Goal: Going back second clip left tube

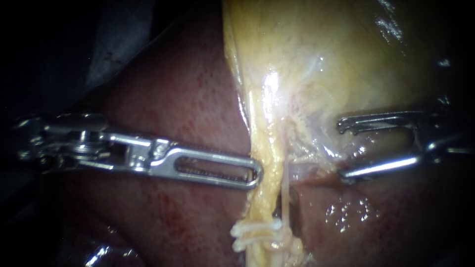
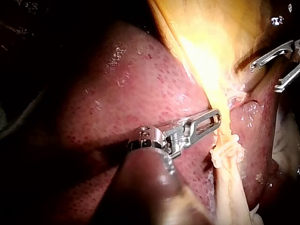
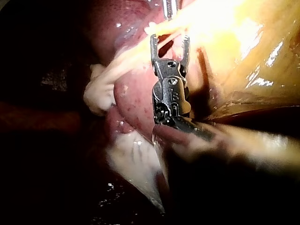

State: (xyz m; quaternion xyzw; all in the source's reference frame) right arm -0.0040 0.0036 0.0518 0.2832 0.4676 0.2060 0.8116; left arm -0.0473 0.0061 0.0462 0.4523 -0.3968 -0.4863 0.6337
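My right instrument (image 1: 342,151) holds its claw spread wide, empty — near the left tube (image 1: 263,148) on the liver (image 1: 183,99). My left instrument (image 1: 255,173) has its claw closed flat, touching that tube. Back out slowly, straight.

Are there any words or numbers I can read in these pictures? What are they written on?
Only a small marking, like "IS", on the metal wrist of the right instrument: no word, number or sign can be read on the left instrument, the liver or the gallbladder.
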